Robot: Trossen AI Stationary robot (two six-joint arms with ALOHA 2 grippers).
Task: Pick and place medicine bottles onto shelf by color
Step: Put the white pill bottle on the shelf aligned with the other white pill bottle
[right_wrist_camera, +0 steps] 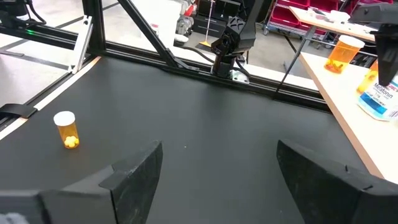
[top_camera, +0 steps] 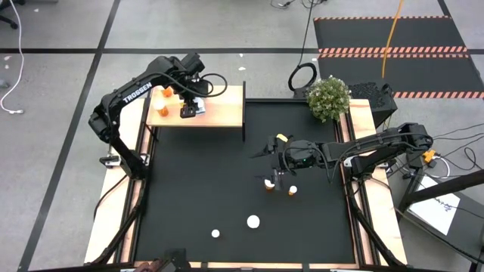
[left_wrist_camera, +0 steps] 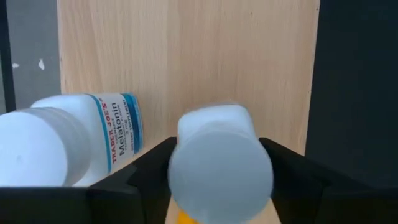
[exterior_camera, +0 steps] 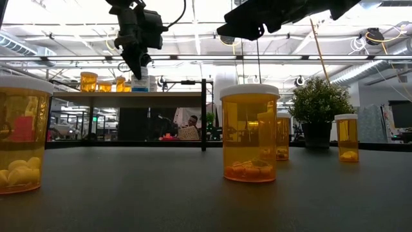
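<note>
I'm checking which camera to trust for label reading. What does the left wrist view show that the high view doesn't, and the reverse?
Only the left wrist view shows the printed Melatonin label on the white bottle and the white cap of the bottle between the left gripper's fingers, seen up close.

Only the high view shows the whole black mat, the right gripper over two orange bottles, the plant and two white caps near the front.

Both show the wooden shelf with the left gripper over it.
</note>
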